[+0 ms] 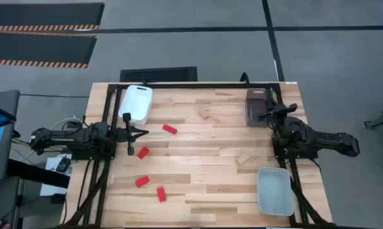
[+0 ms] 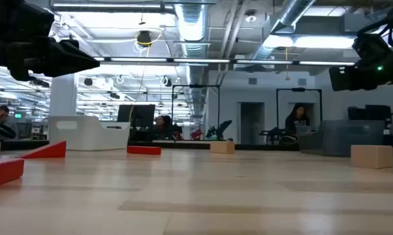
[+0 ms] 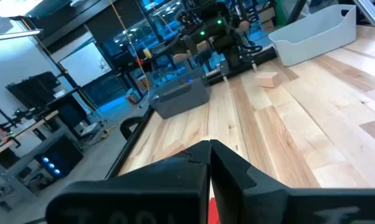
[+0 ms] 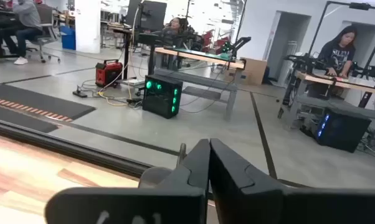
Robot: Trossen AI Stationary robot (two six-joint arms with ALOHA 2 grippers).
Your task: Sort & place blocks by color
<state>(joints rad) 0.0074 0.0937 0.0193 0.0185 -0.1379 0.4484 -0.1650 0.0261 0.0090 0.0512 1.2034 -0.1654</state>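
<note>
Blocks (image 1: 170, 129): red & bare-wood rectangles

Left gripper (image 1: 144, 133) and right gripper (image 1: 295, 106) both hover with fingers closed together.

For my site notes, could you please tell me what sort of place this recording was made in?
Most likely a robotics lab or workshop: exposed ceiling ducts, workbenches with glowing computer towers where people sit working, and the butcher-block wooden table between two dark arms.

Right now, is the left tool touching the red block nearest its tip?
Apart. The high view shows bare wood between the left tool and the nearest red block; it grips nothing.
</note>
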